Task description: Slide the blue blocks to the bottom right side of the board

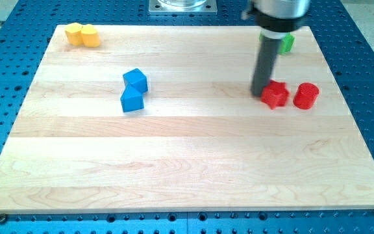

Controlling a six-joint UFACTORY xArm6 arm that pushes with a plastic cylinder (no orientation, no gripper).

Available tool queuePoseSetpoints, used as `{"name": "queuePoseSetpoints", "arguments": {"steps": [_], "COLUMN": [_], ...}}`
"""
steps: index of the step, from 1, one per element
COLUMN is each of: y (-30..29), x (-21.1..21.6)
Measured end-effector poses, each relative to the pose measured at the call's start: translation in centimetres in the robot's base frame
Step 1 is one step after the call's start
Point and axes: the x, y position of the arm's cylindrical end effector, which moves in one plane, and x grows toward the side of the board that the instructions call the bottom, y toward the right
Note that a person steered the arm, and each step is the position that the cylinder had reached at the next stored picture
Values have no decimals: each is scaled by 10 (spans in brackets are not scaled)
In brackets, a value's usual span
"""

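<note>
Two blue blocks sit left of the board's middle, touching: a blue cube (136, 80) above and a second blue block (131, 100) just below it. My tip (260, 91) rests on the board at the view's right, far to the right of the blue blocks. It stands right beside the left edge of a red star-shaped block (275, 95).
A red cylinder (306, 95) stands right of the red star block. A green block (286, 43) sits at the top right, partly hidden behind the rod. Two yellow blocks (82, 34) lie at the top left corner. The wooden board (187, 175) rests on a blue perforated table.
</note>
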Motion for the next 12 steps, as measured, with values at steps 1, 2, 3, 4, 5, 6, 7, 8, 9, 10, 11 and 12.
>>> {"name": "queuePoseSetpoints", "arguments": {"steps": [1,2,3,4,5,6,7,8,9,10,11,12], "y": [12,10,10,10,14,12,3,3,3,3,-8,-56], "x": [-2,-24,-43,-53,-55,-56,-57,-59,-60,-60,-60,-59]}}
